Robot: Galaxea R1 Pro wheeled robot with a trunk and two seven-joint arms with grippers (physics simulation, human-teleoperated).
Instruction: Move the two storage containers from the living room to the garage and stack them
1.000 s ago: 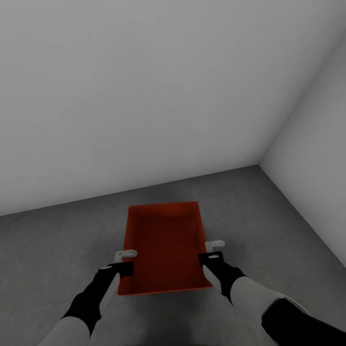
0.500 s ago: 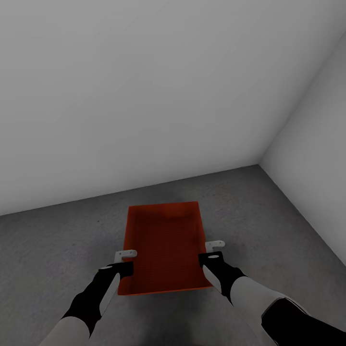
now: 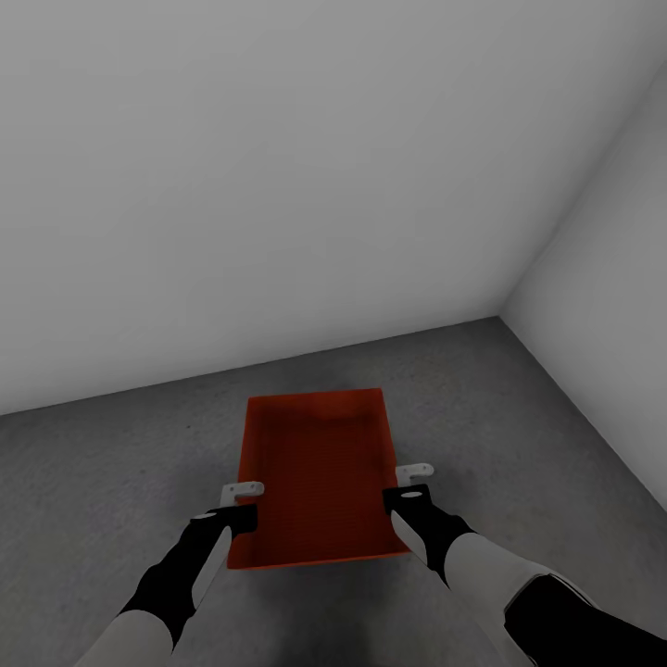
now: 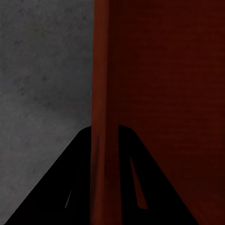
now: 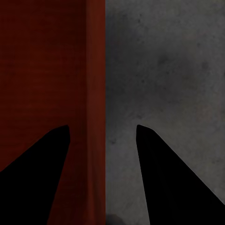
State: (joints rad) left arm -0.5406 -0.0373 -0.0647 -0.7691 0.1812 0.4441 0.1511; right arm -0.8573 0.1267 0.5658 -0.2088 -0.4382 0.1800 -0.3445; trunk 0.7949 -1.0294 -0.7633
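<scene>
Nothing has moved since the earlier head-view frames: bin, arms and camera hold the same positions. Head view: an orange-red rectangular open-top storage container [image 3: 317, 477] with smooth walls sits low over the dark grey mottled concrete floor [image 3: 93, 482], near the corner where two plain grey-white walls [image 3: 278, 185] meet; whether it touches the floor cannot be told. Left gripper [image 3: 243, 505] is at the container's left long wall, right gripper [image 3: 408, 486] at its right long wall, both near the end closer to the robot.

Left wrist view: the black fingers [image 4: 136, 187] of the left gripper [image 4: 106, 140] straddle the red wall [image 4: 103, 93] and press against it from both sides, one finger inside the bin and one outside over the concrete.

Right wrist view: the right gripper [image 5: 103, 129] has its two black fingers [image 5: 164, 168] spread apart, one on each side of the container's wall [image 5: 96, 70], with clear gaps between finger and wall, so nothing is clamped.
</scene>
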